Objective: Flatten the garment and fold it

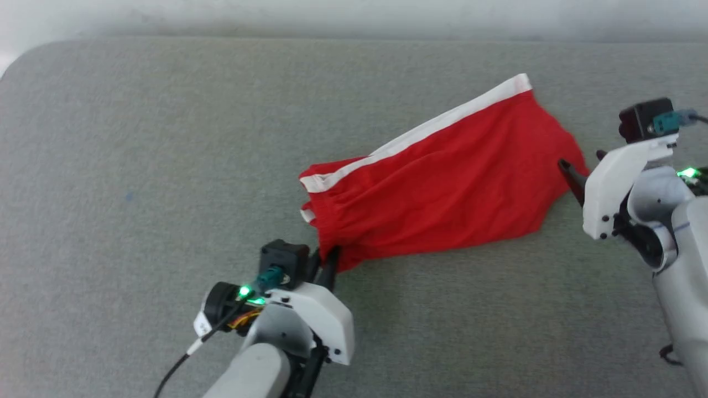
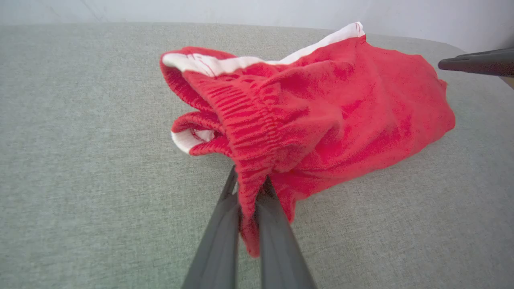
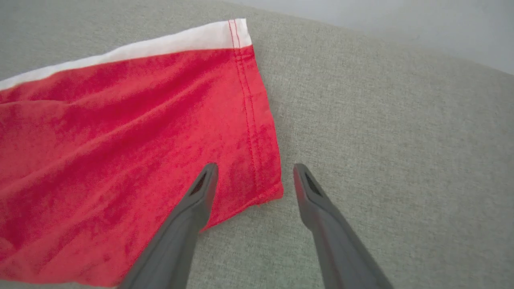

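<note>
The garment (image 1: 448,182) is a pair of bright red shorts with white side bands, lying crumpled across the middle of the grey cushion. My left gripper (image 1: 326,258) is shut on the gathered waistband at the shorts' near-left corner; in the left wrist view the red fabric (image 2: 281,120) is pinched between the two dark fingers (image 2: 219,237). My right gripper (image 1: 581,166) stands open at the shorts' right hem. In the right wrist view its gripper (image 3: 255,170) straddles the stitched hem corner (image 3: 257,176), one finger over the red cloth, the other over bare cushion.
The grey fabric surface (image 1: 138,166) spreads wide to the left and front of the shorts. A pale wall (image 1: 354,16) runs behind its far edge. The right arm's finger (image 2: 478,64) pokes into the left wrist view at the upper right.
</note>
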`<state>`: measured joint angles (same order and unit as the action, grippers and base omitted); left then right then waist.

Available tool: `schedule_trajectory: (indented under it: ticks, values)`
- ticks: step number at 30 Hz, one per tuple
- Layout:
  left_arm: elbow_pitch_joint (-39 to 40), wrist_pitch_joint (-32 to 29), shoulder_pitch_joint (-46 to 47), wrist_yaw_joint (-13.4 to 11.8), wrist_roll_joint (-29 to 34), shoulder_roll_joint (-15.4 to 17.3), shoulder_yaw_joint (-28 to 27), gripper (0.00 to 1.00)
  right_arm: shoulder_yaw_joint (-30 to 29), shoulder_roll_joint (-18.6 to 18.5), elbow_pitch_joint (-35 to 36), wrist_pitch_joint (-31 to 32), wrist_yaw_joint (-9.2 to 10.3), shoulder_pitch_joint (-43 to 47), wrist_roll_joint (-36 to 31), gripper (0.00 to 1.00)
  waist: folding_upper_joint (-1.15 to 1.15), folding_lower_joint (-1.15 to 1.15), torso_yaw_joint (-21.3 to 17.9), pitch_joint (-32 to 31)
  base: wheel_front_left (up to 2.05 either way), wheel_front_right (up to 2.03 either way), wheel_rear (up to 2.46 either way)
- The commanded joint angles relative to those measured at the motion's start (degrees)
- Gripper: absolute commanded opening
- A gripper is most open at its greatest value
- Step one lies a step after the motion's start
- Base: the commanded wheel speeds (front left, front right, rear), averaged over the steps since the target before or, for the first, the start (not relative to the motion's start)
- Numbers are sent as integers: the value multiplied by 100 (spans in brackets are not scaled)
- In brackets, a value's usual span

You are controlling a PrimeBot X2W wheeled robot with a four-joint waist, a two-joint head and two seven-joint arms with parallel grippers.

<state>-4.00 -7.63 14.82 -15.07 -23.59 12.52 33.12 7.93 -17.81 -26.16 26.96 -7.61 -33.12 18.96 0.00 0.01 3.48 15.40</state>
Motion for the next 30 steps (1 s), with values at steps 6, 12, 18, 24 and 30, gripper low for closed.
schedule_trajectory:
  ticks: [6, 12, 18, 24, 30]
  values:
    - [29, -6, 232, 94, 112, -208, 228, 0, 189, -138, -1119, 150, 12, -669, -293, 100, 0, -1, 470, 376, 0, 0, 0]
    - [-65, 44, 343, 124, 112, -307, 301, 0, 689, -157, -1825, 475, 12, -784, -185, 54, 0, -1, 590, 427, 0, 0, 0]
    - [-185, 70, 338, 99, 97, -257, 279, 0, 1326, -330, -1901, 469, 12, -759, 254, 0, 0, -1, 523, 358, 0, 0, 0]
    - [-263, 65, 298, 82, 39, -164, 220, 0, 1531, -508, -1965, 35, 12, -854, 524, 0, 0, -1, 403, 128, 0, 0, 0]
    - [-303, 49, 199, 93, -51, -10, 141, 0, 1704, -651, -1770, -253, 12, -679, 1067, 0, 0, -1, 283, -287, 0, 0, 0]
